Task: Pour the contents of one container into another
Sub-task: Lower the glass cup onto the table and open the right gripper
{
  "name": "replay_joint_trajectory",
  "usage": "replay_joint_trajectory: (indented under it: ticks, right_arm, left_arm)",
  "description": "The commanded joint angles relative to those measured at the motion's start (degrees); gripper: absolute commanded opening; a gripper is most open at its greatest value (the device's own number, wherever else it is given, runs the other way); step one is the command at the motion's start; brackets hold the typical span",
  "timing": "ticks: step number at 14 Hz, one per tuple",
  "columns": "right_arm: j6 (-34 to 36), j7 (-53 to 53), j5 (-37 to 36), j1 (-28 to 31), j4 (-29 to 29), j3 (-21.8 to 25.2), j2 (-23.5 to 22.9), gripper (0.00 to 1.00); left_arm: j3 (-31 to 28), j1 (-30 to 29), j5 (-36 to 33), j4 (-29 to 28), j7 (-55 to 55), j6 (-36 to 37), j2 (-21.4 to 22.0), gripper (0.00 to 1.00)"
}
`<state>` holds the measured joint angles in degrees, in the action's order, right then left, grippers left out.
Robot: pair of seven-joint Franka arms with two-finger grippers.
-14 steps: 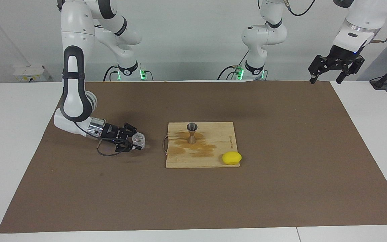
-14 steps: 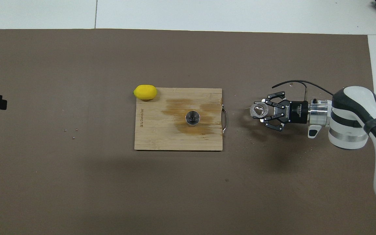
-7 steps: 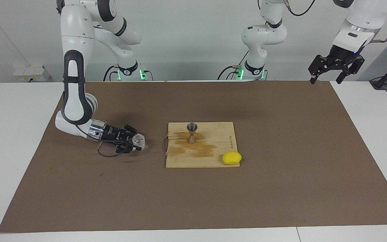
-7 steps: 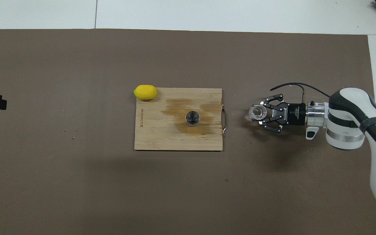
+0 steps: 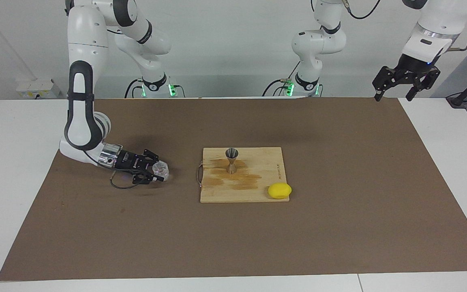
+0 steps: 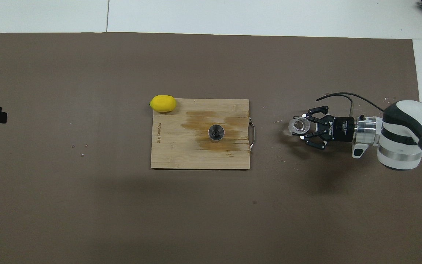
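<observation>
The clear glass tumbler (image 5: 161,170) stands upright between the fingers of my right gripper (image 5: 157,172), low over the brown mat toward the right arm's end of the table. It also shows in the overhead view (image 6: 300,125), with the right gripper (image 6: 304,127) shut on it. The steel jigger (image 5: 231,161) stands upright on the wooden board (image 5: 258,190), also in the overhead view (image 6: 216,132). My left gripper (image 5: 393,97) waits, open and empty, raised over the mat's corner at the left arm's end.
A yellow lemon (image 5: 279,190) lies at the board's corner, farther from the robots than the jigger. The board (image 6: 174,154) has a dark wet stain and a metal handle (image 6: 252,131) facing the tumbler. Small specks (image 6: 81,148) lie on the mat.
My right gripper has drawn back with the tumbler, away from the board toward the right arm's end of the table. The left arm has not moved.
</observation>
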<state>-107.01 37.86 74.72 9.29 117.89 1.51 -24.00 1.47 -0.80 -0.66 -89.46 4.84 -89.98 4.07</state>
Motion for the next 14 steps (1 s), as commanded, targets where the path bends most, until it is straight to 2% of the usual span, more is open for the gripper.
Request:
replay_joint_trajectory:
  ticks: [1, 9, 14]
  right_arm:
    - [1.8, -1.7, -2.1, 2.6, 0.5, -0.6, 0.1, 0.00]
    - [3.7, -3.1, -4.1, 5.2, 0.5, -0.6, -1.4, 0.00]
    - [3.7, -3.0, -4.3, 5.6, -1.7, -0.6, -3.4, 0.00]
  left_arm:
    - [-0.4, 0.3, 0.4, -1.0, -0.6, 0.2, 1.4, 1.00]
    - [-0.4, 0.3, 0.4, -1.0, -0.6, 0.2, 1.4, 1.00]
    - [-0.4, 0.3, 0.4, -1.0, -0.5, 0.2, 1.4, 1.00]
